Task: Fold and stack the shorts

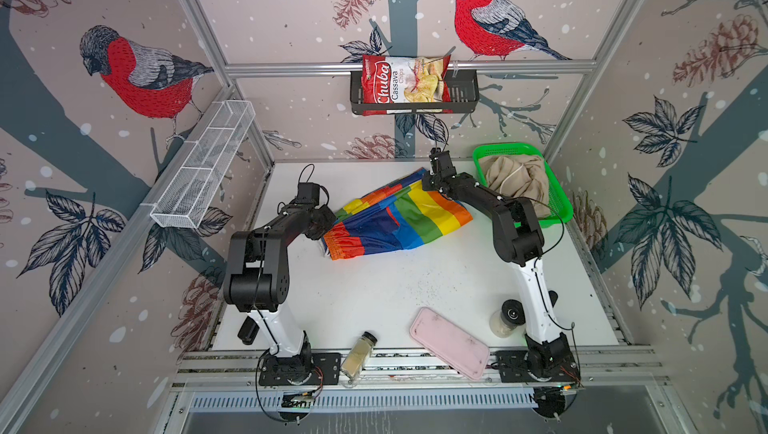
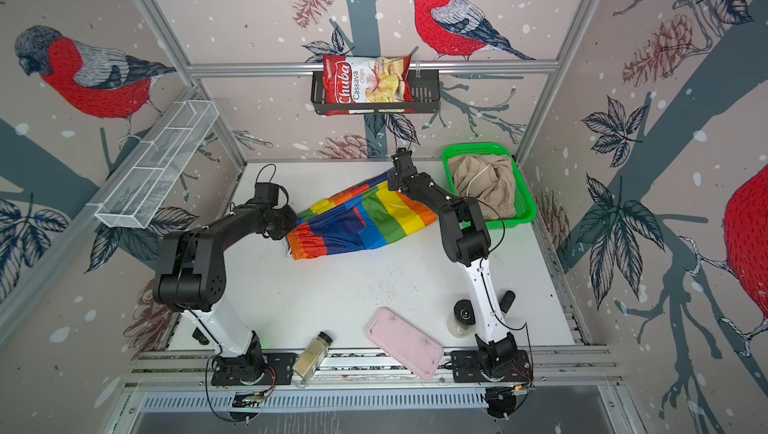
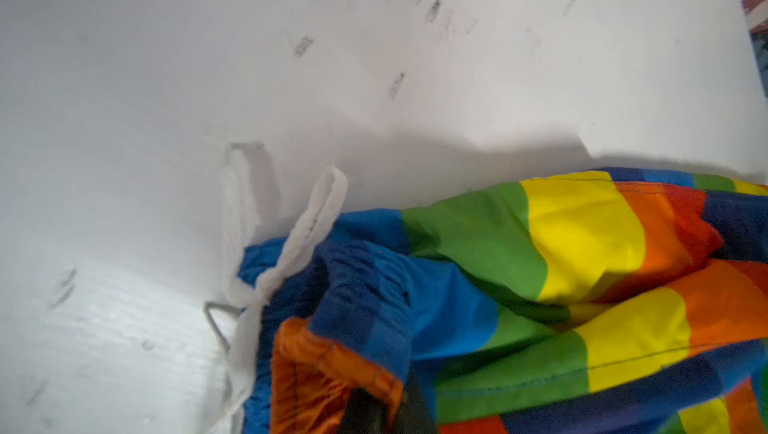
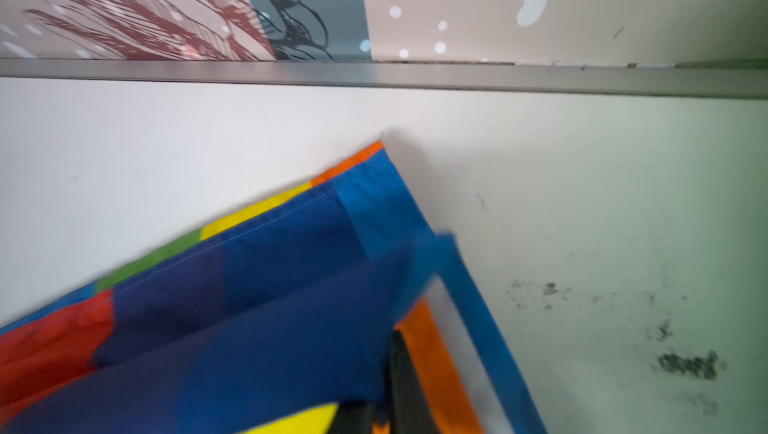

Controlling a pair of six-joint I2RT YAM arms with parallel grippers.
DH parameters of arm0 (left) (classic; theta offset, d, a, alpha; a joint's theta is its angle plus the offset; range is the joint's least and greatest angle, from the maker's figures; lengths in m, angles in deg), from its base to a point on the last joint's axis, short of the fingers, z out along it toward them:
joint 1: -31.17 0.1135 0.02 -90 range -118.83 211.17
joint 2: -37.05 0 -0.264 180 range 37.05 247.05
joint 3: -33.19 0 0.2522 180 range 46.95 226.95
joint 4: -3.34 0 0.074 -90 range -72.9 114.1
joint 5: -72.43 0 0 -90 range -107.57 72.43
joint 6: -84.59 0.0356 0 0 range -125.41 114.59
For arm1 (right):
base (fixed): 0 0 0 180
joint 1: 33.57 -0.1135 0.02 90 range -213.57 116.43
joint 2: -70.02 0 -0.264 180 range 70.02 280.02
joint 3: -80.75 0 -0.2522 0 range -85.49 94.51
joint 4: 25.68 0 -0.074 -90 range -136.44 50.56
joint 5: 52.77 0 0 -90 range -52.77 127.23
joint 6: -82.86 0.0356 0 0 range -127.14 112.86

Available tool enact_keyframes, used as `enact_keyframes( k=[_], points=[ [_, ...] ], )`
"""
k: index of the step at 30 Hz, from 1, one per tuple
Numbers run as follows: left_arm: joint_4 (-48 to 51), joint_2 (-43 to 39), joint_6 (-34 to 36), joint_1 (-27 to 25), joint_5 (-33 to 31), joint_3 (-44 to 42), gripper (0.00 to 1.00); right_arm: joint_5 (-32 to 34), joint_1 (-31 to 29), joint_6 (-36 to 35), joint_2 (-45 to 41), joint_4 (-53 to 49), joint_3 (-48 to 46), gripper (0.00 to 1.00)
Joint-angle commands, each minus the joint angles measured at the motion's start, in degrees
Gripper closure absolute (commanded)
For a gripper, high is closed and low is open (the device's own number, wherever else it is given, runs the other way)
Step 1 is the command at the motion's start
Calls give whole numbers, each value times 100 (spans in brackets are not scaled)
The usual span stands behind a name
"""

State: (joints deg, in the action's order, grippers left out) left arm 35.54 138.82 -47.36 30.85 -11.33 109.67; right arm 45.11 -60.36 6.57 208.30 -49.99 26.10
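1. Left gripper [image 1: 323, 222]: at the orange waistband of the rainbow shorts [image 1: 399, 219], the end farthest from the basket [image 1: 505, 147]. Its fingers [image 3: 365, 411] are half under cloth; they are pinched together, not spread.
2. Right gripper [image 1: 430, 184]: at a hem corner, near the basket. View is blurred, so grip state can't be told.
3. Rainbow shorts: lying on the table [image 1: 374, 294], just beside the basket.
4. Beige shorts [image 1: 515, 180]: bunched inside the basket.

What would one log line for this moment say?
phase: folding | rainbow shorts: on table | left gripper: at waistband | right gripper: at leg hem | grip: left pinched, right unclear | beige shorts: in green basket
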Motion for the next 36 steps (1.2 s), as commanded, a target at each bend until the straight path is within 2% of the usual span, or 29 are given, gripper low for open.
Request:
enact_keyframes(
  k=[1, 3, 5, 8, 10, 16, 20, 25, 30, 34, 36],
  points=[
    [338, 40, -4, 49, -545, 68, 76, 372, 46, 49, 97, 263, 181, 67],
    [347, -18, -32, 49, -528, 107, 63, 355, 42, -21, 103, 193, 329, 55],
    [361, -138, -58, 49, -486, 174, 52, 384, 38, -96, 24, 2, 515, 49],
    [438, -418, -85, 47, -482, 323, 37, 445, -7, -193, -352, -114, 455, 44],
    [501, -658, -94, 44, -539, 423, 33, 511, -36, -173, -738, -97, 175, 42],
    [392, -1646, -73, -32, -698, 267, 32, 344, -47, 292, -1918, -518, -1046, 40],
    [451, -1907, 153, -656, -1030, 232, 34, -29, -59, 731, -2744, -628, -2380, 42],
    [-83, -1681, 262, -1495, -515, -12, 39, -681, 199, 1034, -3290, -486, -3589, 40],
    [-297, -1157, 292, -2239, -472, -66, 42, -1651, 566, 1336, -3525, 74, -4396, 38],
    [-544, -773, 225, -2505, -360, -177, 43, -2220, 765, 1533, -3294, 305, -4425, 38],
    [-657, -647, 198, -2560, -336, -261, 43, -2421, 771, 1567, -3148, 388, -4340, 42]
  ],
)
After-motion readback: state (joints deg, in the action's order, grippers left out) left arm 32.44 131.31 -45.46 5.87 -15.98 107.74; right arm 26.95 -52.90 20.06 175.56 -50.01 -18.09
